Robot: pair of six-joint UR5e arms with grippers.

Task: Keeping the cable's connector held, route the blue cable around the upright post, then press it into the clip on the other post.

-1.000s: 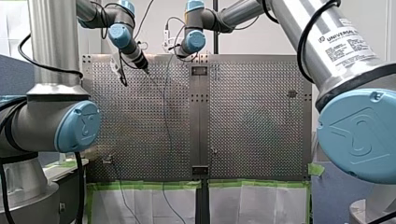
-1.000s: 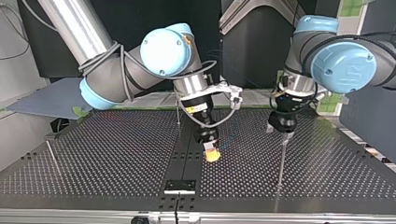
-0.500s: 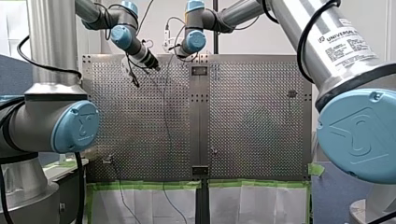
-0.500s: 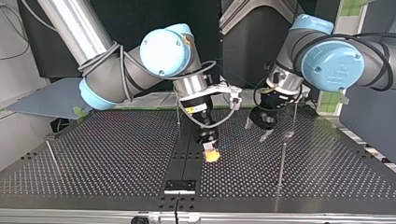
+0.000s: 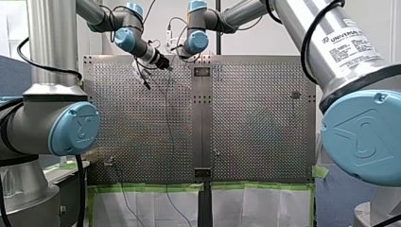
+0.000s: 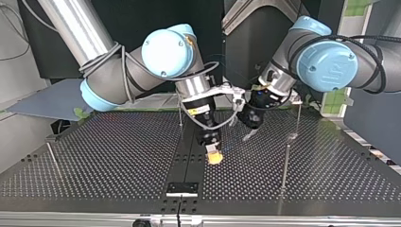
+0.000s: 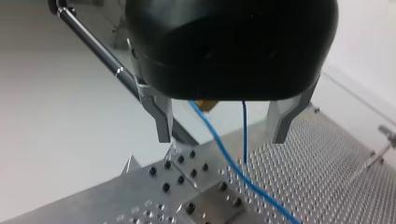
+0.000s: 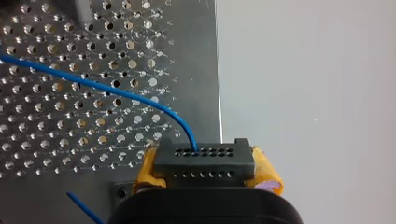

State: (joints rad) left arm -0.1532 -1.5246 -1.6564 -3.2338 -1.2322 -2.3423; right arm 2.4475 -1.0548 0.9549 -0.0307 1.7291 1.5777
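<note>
My right gripper (image 8: 205, 170) is shut on the black connector (image 8: 204, 161), a yellow pad on either side of it. The blue cable (image 8: 107, 88) leaves the connector and curves away over the perforated table. In the top view this gripper (image 6: 215, 157) hangs low over the table's middle strip. My left gripper (image 6: 247, 135) is tilted close beside it, on the side toward the top view's right. In the left wrist view the left gripper (image 7: 224, 135) is open, and the blue cable (image 7: 219, 144) runs through the gap without touching either metal finger. A thin post (image 7: 243, 133) stands ahead.
Thin upright posts stand on the table: one (image 6: 180, 113) behind my right gripper, one (image 6: 299, 118) at the top view's right, one (image 6: 52, 158) at its left. A black plate (image 6: 182, 188) lies at the near edge. Green tape (image 5: 142, 187) lines the table's edge in the front view.
My left gripper has swung toward the top view's left, away from the right-hand post, and now sits tilted next to my right gripper. The right gripper has stayed still with the connector.
</note>
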